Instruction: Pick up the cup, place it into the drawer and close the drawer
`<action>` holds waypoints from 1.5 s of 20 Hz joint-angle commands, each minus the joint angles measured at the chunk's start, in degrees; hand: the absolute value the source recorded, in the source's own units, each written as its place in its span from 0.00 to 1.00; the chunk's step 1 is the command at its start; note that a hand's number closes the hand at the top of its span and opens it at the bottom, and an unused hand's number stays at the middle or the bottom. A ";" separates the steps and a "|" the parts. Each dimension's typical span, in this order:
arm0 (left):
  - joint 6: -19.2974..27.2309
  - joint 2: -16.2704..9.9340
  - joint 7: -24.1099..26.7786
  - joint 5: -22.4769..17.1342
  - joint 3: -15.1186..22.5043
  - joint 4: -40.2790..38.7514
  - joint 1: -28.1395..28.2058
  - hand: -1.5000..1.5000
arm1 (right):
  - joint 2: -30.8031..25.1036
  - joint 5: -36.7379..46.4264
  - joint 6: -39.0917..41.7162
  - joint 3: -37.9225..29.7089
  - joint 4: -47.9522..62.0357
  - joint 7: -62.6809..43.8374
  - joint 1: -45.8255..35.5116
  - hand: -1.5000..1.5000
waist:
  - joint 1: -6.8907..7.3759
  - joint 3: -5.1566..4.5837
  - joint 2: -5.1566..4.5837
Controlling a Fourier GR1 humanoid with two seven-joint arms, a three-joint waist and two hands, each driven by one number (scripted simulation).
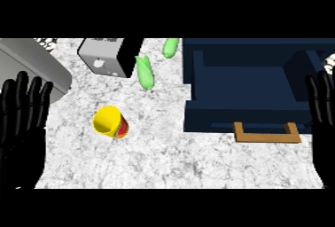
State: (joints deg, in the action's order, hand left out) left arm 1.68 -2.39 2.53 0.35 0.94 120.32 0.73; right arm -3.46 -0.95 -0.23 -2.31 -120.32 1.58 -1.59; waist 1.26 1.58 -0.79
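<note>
At centre left of the frame the cup (110,122) stands ungrasped, both the left hand (23,115) and right hand (322,106) spread-fingered at the edges, so a reach comes first, then the open drawer (252,95).

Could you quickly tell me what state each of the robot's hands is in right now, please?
Left hand: open, fingers straight up, holding nothing.
Right hand: open, fingers straight up, holding nothing.
</note>
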 commanded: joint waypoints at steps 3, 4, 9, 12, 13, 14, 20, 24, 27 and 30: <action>-8.45 -3.17 -1.52 -5.29 3.96 -0.34 -1.85 0.00 | -1.29 -1.69 1.43 -1.37 2.13 -0.62 -0.97 0.00 | -1.38 -1.58 0.74; -12.39 -5.54 -2.84 -8.97 3.66 -0.54 -2.52 0.00 | -0.66 0.64 0.75 0.23 2.16 0.17 -0.37 0.00 | -1.40 -1.60 0.72; -16.60 -3.67 -8.57 -22.71 4.43 -6.25 -1.03 0.00 | -4.31 3.38 4.06 2.33 2.18 -2.87 1.78 0.00 | -1.62 -1.62 0.63; -23.90 -7.66 -4.36 -28.88 -1.60 -13.72 -1.08 0.00 | -3.26 4.22 2.63 2.11 5.93 -2.76 -2.70 0.00 | -1.16 -1.64 0.62; -22.13 -6.43 -5.65 -28.17 -0.93 -13.37 -0.38 0.00 | -3.93 3.76 4.44 3.06 0.47 -3.49 3.38 0.00 | -1.53 -1.61 0.79; -22.92 -7.62 -8.45 -29.66 -1.06 -8.00 1.79 0.00 | -4.31 3.18 3.77 0.90 1.76 -5.32 -0.50 0.00 | -1.16 -1.59 0.83; -24.31 -7.27 -3.04 -24.66 -4.52 -19.52 -0.89 0.00 | -3.69 4.07 5.04 0.28 8.11 1.03 -0.36 0.00 | -1.24 -1.58 0.74; -26.12 -7.67 2.30 -20.21 -6.40 -25.63 -0.19 0.00 | -4.19 1.57 6.08 -1.05 2.61 -2.07 1.09 0.00 | -1.38 -1.59 0.79; -27.03 -9.73 5.27 -18.26 -9.03 -34.70 -3.98 0.00 | -4.20 2.61 6.51 0.61 4.35 -2.71 -1.28 0.00 | -1.54 -1.61 0.71; -25.87 -7.68 13.33 -11.69 -8.05 -40.84 -2.75 0.00 | -4.83 1.93 7.63 -2.64 9.32 4.64 1.06 0.00 | -1.55 -1.59 0.66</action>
State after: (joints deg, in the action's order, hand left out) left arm -24.37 -10.86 8.87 -16.83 -6.69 87.59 -1.46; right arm -7.80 1.38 6.00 -3.27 -114.53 0.86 -1.95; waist -0.19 -0.03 -0.06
